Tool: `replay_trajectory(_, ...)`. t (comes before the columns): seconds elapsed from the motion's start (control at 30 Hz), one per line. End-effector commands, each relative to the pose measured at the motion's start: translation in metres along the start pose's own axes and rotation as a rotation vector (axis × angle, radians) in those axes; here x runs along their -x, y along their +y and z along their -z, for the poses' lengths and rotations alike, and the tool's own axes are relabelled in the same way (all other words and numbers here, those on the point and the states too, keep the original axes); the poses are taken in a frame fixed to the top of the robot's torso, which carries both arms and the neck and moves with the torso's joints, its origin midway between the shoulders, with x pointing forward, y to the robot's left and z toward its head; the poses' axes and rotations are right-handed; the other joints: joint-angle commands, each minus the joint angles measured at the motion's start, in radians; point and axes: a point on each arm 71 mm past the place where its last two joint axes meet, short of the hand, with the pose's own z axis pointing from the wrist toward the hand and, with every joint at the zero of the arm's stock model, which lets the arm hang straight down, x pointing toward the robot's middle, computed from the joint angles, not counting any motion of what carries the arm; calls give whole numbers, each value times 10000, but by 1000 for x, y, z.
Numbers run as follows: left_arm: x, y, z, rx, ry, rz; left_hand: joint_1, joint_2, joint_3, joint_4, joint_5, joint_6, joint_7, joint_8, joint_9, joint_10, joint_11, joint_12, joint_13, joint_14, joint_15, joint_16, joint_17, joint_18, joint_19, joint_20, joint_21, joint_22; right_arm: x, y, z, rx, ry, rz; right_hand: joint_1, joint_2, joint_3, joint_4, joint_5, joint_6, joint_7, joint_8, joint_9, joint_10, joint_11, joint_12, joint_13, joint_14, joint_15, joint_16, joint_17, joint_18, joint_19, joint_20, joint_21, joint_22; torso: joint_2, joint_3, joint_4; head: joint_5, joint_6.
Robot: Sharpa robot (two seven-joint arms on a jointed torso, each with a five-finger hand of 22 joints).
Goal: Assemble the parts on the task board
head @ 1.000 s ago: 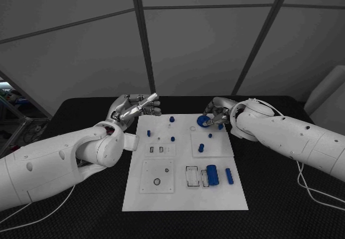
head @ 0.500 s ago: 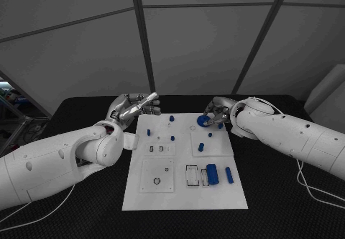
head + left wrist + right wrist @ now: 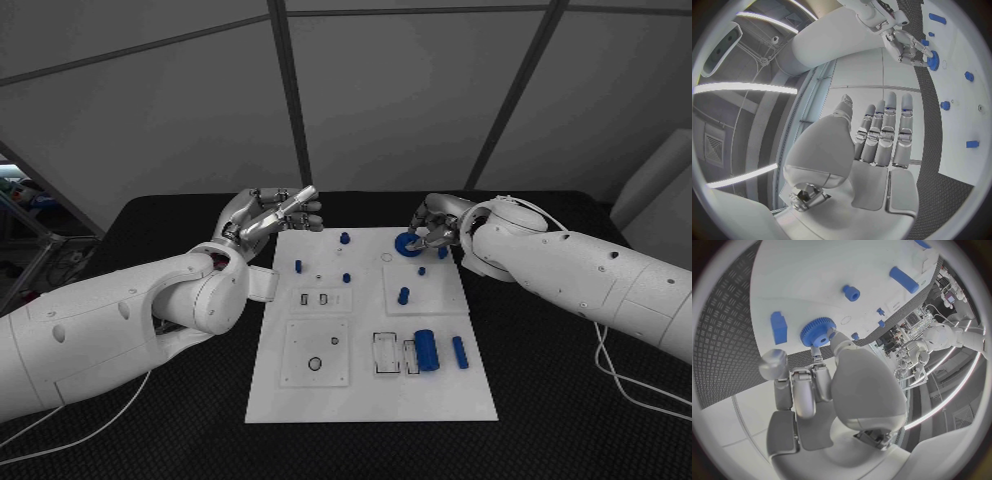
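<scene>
The white task board (image 3: pixel 372 400) lies in the middle of the black table. My right hand (image 3: pixel 436 222) pinches a blue gear (image 3: pixel 408 242) at the board's far right part; whether the gear touches the board I cannot tell. The right wrist view shows the gear (image 3: pixel 817 332) at the fingertips (image 3: pixel 833 336), beside a blue block (image 3: pixel 778 326). My left hand (image 3: pixel 274 214) hovers off the board's far left corner, fingers straight and holding nothing. In the left wrist view, my left hand (image 3: pixel 876 145) is stretched out, with the right hand (image 3: pixel 903 41) and gear (image 3: pixel 932 60) beyond it.
On the board's near right lie a thick blue cylinder (image 3: pixel 427 350) and a thin one (image 3: pixel 459 352). Small blue pegs stand at the middle (image 3: pixel 402 296) and the far left (image 3: pixel 345 238), (image 3: pixel 299 267). A square panel with a ring (image 3: pixel 315 366) sits near left.
My right hand has hardly moved the blue gear. The left hand has not moved.
</scene>
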Motion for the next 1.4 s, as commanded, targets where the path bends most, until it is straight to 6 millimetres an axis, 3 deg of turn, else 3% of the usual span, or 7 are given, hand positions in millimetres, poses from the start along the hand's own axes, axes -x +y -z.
replay_trajectory(0.03, -1, -1, -1, -81, 109, 2, -48, 67, -63, -1, -14, -2, 28, -68, -7, -68, -15, -51, -4, -62, 37, -61, 11, 498, -39, 61, 57, -11, 6, 5, 1, 427, -993, 353, 34, 141, 88, -40, 114, 580, -372, 86, 155, 67, -91, 59, 642, 1044, -101, 42, 2509, -83, 5, -106, 54, 38, -3, 4, -2, -5, 14)
replay_trajectory(0.23, 0, -1, -1, -74, 97, -6, -48, 67, -63, -1, -14, -2, 28, -68, -7, -68, -15, -51, -4, -62, 37, -61, 11, 498, -39, 61, 57, -11, 11, 20, 6, 1146, -1756, 575, -89, 18, 200, -112, 406, 662, -400, -4, 163, 82, -126, 48, 648, 1057, -138, 60, 2559, -99, 36, -157, 94, 108, -2, 16, 9, 17, 37)
replay_trajectory(0.43, 0, -1, -1, -76, 94, -7, -48, 67, -63, -1, -14, -2, 28, -68, -7, -68, -15, -51, -4, -62, 37, -61, 11, 498, -39, 61, 57, -11, 10, 47, 13, 2006, -2177, 993, -115, -41, 260, -157, 510, 668, -398, -56, 161, 66, -130, 22, 625, 1061, -143, 66, 2576, -105, 51, -166, 109, 135, -7, -1, -14, 32, 58)
replay_trajectory(0.8, -3, -1, -2, -83, 134, 23, -48, 67, -63, -1, -14, -2, 28, -68, -7, -68, -15, -51, -4, -62, 37, -61, 11, 498, -39, 61, 57, -11, -9, 96, 7, 2941, -2230, 1540, -195, -121, 343, -184, 594, 630, -368, -165, 146, -40, -109, -102, 480, 1064, -129, 70, 2588, -112, 62, -163, 123, 157, 12, -8, 32, 83, 66)
replay_trajectory(1.4, -4, 0, -3, -94, 137, 32, -44, 87, -67, -16, -14, -7, 27, -73, -6, -89, -12, -51, -3, -73, 43, -96, 23, 498, -57, 68, 59, -13, -39, 124, -5, 3191, -1583, 1986, -250, -147, 402, -189, 650, 607, -346, -231, 137, -65, -93, -137, 448, 1057, -119, 60, 2560, -112, 60, -156, 124, 158, 13, 7, -7, 149, 41)
